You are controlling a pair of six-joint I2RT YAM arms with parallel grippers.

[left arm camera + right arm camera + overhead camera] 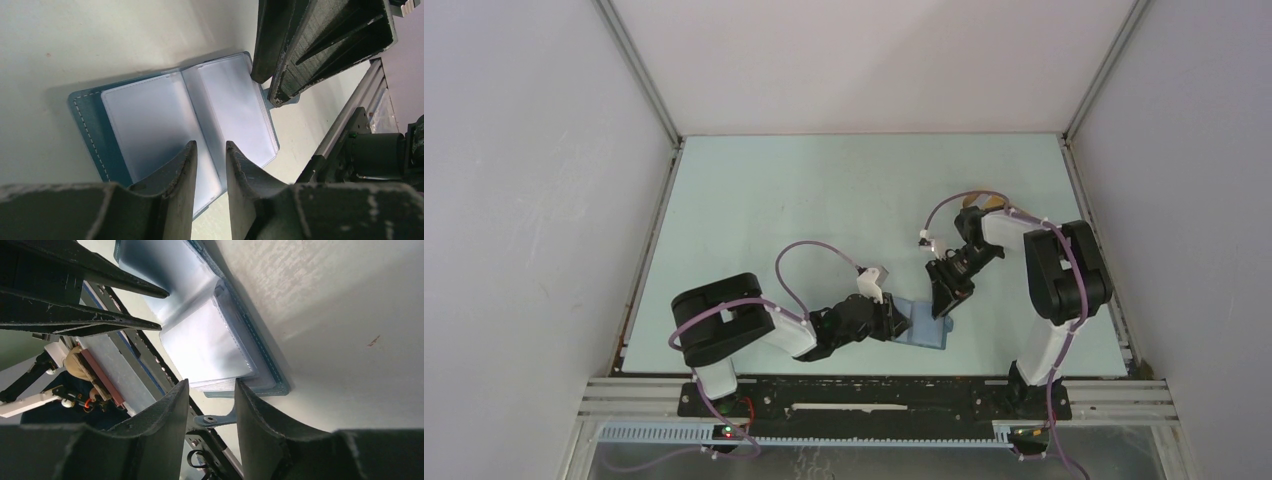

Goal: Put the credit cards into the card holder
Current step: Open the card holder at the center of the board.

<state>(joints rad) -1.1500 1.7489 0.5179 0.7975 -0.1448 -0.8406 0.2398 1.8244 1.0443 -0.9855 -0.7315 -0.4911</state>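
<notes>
While the card holder point(150, 115) lies open on the table point(824, 190), the right gripper point(212, 385) stands spread; the left gripper point(211, 146), I cannot tell.

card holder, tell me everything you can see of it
Small teal-blue folding card holder, leather-like with pale stitching round the edge, lying open and flat on the pale table near its front edge. The clear plastic sleeves inside show no card. Its snap tab sticks out between the right gripper's open fingers. The left gripper sits over the opposite edge; contact is unclear.
</notes>
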